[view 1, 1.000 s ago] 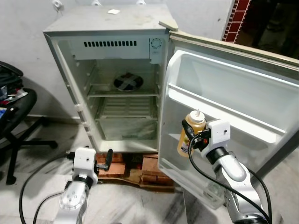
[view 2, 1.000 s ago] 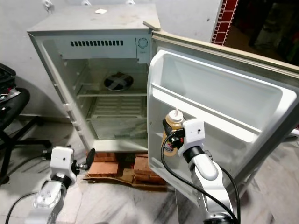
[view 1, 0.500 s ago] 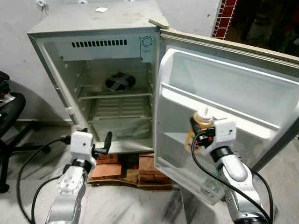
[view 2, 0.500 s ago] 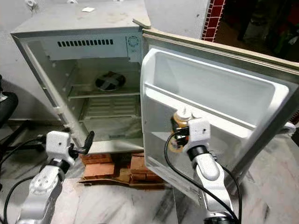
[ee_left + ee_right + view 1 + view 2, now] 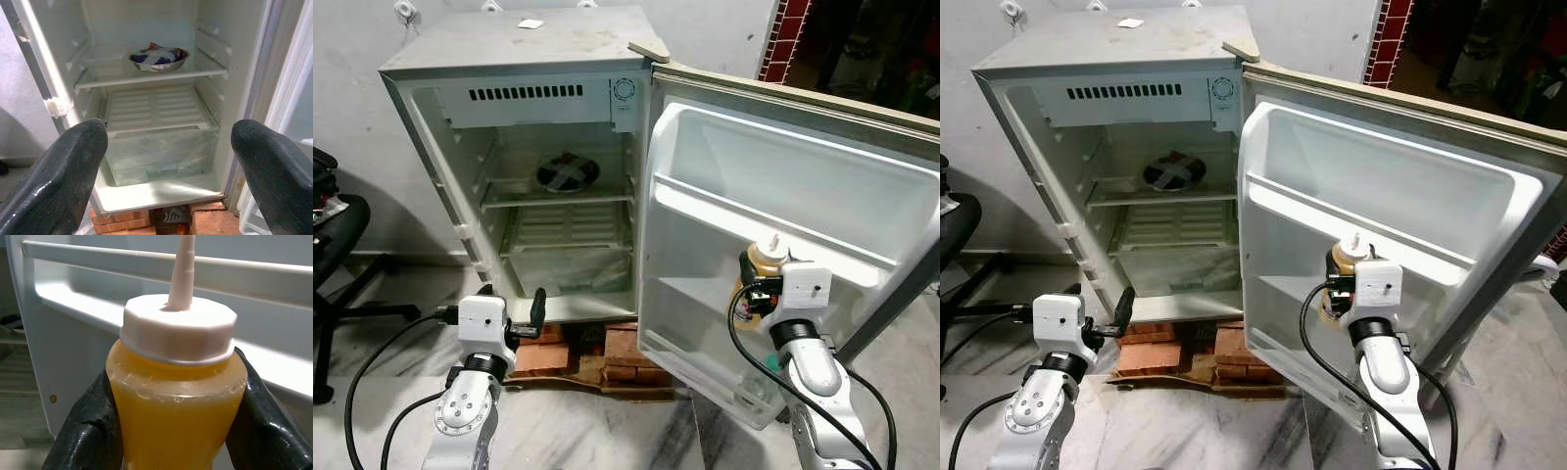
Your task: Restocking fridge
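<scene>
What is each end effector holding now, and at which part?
The right end effector grips the yellow squeeze bottle by its upper body, under the white cap. The left end effector is open, holding nothing.

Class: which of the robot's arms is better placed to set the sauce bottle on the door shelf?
Right. The right gripper already grips the sauce bottle at the door shelf; the left gripper is open, empty.

No words, brands or numbers can be read anywhere. The fridge (image 5: 524, 59) has a round dial (image 5: 625, 89) by the vent slots, its markings too small to make out. The squeeze bottle (image 5: 176, 396) shows yellow sauce and a white cap, with a label on its lower body.
</scene>
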Available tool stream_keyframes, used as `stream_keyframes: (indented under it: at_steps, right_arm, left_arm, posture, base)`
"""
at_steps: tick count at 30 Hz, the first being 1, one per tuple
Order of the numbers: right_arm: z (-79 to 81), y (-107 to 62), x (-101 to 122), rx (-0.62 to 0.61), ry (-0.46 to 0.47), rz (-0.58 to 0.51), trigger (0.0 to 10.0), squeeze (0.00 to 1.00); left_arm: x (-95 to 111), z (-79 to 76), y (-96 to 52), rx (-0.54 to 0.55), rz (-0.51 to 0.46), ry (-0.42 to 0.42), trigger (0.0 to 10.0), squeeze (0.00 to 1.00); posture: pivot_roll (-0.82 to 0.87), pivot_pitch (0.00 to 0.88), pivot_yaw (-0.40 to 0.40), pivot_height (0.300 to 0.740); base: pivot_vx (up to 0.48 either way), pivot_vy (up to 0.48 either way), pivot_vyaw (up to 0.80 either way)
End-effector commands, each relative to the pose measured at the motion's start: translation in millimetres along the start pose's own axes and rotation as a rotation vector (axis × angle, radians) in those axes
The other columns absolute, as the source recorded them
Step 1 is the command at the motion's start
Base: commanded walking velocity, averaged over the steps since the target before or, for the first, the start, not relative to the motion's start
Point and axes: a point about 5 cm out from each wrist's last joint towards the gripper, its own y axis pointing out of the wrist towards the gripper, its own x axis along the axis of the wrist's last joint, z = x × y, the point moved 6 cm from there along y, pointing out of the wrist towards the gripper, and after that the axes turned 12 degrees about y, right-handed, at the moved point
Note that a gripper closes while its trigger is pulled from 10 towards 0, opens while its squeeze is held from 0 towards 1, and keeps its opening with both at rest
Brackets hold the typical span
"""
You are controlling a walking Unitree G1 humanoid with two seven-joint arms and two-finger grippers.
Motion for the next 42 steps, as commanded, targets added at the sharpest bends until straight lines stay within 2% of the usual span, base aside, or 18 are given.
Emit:
stream_keyframes:
  at_steps: [1,4,9,20,31,42]
  right_arm:
    - [-10.2,-3.8,-3,-0.04,0.005,0.007,10.0,0.0]
    - [-14.7,-9.2,-5,-0.061,0.004,0.012,10.0,0.0]
    - [-30.1,-28.2,-10,-0.123,-0.016,0.031,10.0,0.0]
    - [-39.7,-46.3,-17,-0.155,-0.026,0.069,10.0,0.0]
    - [-32.6,-43.9,-16,-0.13,-0.007,0.073,10.0,0.0]
    - [-25.6,-38.6,-17,-0.1,0.004,0.08,10.0,0.0]
  left_arm:
    - [3,2.3,-1.2,-0.002,-0.006,0.006,10.0,0.0]
    - [4,-0.1,-2.6,-0.02,-0.011,0.03,10.0,0.0]
    - [4,-4.6,-8.5,-0.048,-0.009,0.05,10.0,0.0]
    - [-5,-3.9,-18.3,-0.064,0.021,0.064,10.0,0.0]
    - [-2,-8.1,-13.2,-0.08,0.02,0.061,10.0,0.0]
    - [-3,-9.2,-13.3,-0.074,0.025,0.058,10.0,0.0]
  posture:
    - [0.01,0.0,0.019,0.74]
    - [0.0,0.0,0.02,0.74]
    - [-0.01,0.0,0.031,0.74]
    - [-0.02,0.026,0.03,0.74]
    - [-0.03,0.028,0.036,0.74]
    - [-0.02,0.026,0.032,0.678]
  base:
    - [0.0,0.0,0.0]
    - [0.0,0.0,0.0]
    - [0.0,0.0,0.0]
    - [0.0,0.0,0.0]
    - [0.0,0.0,0.0]
    - [0.0,0.0,0.0]
